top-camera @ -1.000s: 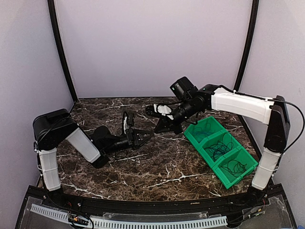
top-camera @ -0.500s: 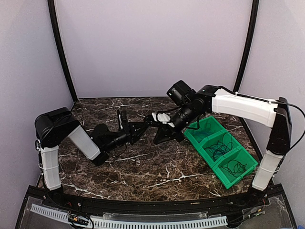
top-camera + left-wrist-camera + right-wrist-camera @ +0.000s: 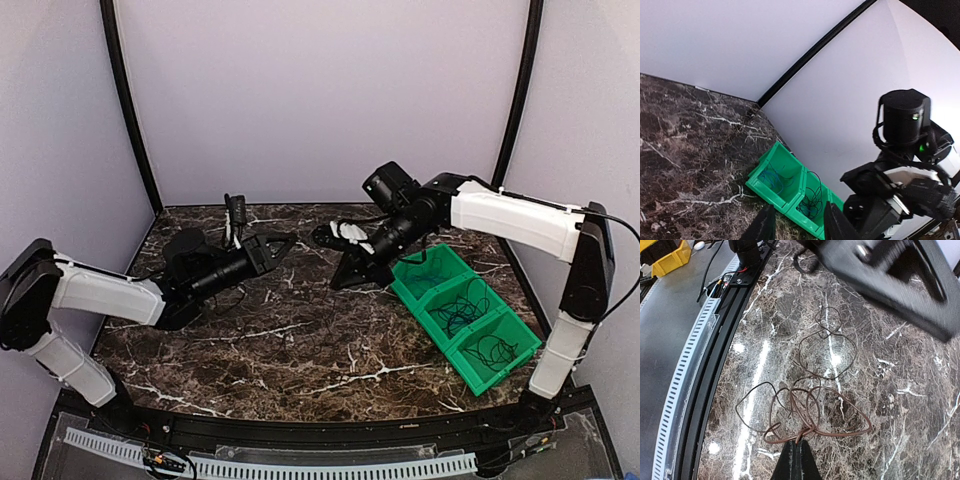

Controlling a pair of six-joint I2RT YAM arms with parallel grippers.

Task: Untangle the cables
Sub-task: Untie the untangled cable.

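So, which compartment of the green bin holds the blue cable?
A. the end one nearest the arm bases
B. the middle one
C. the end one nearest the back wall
C: in the left wrist view the blue cable lies in the end compartment of the bin closest to the back wall, while the next compartment holds a black cable.

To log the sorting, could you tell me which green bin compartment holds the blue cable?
The end compartment nearest the back wall; the other two hold black cables.
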